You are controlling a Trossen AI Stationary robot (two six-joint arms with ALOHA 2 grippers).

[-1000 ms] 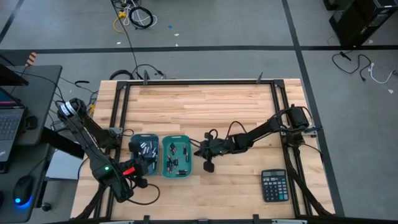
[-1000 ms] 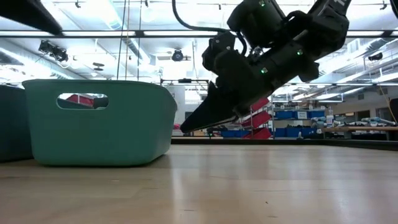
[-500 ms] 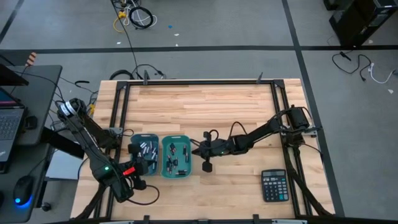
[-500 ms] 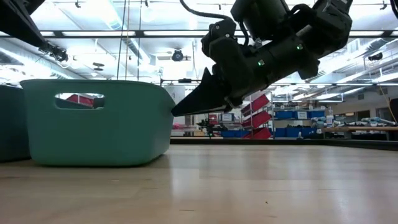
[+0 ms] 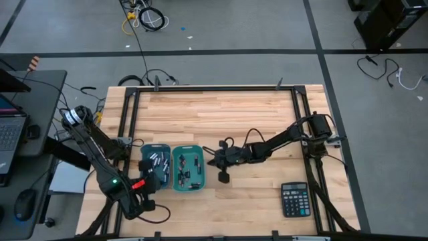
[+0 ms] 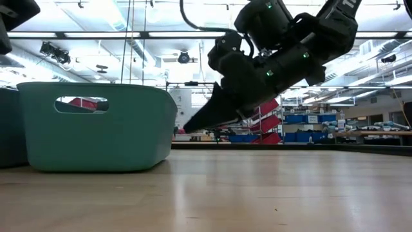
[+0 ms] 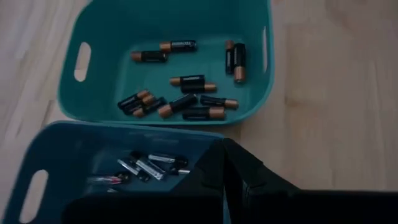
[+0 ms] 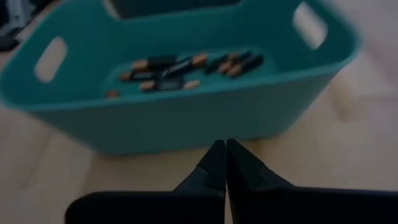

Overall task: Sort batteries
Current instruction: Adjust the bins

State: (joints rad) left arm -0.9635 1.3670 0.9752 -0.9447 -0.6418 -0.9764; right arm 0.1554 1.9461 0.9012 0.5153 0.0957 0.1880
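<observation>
Two teal bins stand side by side on the wooden table: the left bin (image 5: 154, 167) and the right bin (image 5: 189, 168). Small silver and black batteries (image 7: 146, 167) lie in the left bin, and black and copper batteries (image 7: 186, 93) lie in the right bin. My left gripper (image 7: 225, 168) is shut and hangs over the near end of the left bin, holding nothing. My right gripper (image 5: 209, 161) is shut and slants down, with its tips (image 6: 185, 127) at the right bin's right wall. My right gripper's shut fingertips (image 8: 224, 152) stand at the outer side of the right bin's right wall (image 8: 186, 134), low down. They come from the table's right, slanting down. Whether they touch the wall, I cannot tell. The bin rests flat on the table.
A black calculator (image 5: 295, 199) lies near the table's front right corner. A black frame (image 5: 200, 88) runs along the table's far, left and right edges. Bare wood lies behind the bins and between the right bin and the calculator.
My right gripper, still shut, has gone a little toward the table's left edge with its tips against the right bin's wall. The bin has slid left, closer to the left bin. The tips have then dipped lower. My left gripper has turned at the wrist while moving down and toward the table's front.
</observation>
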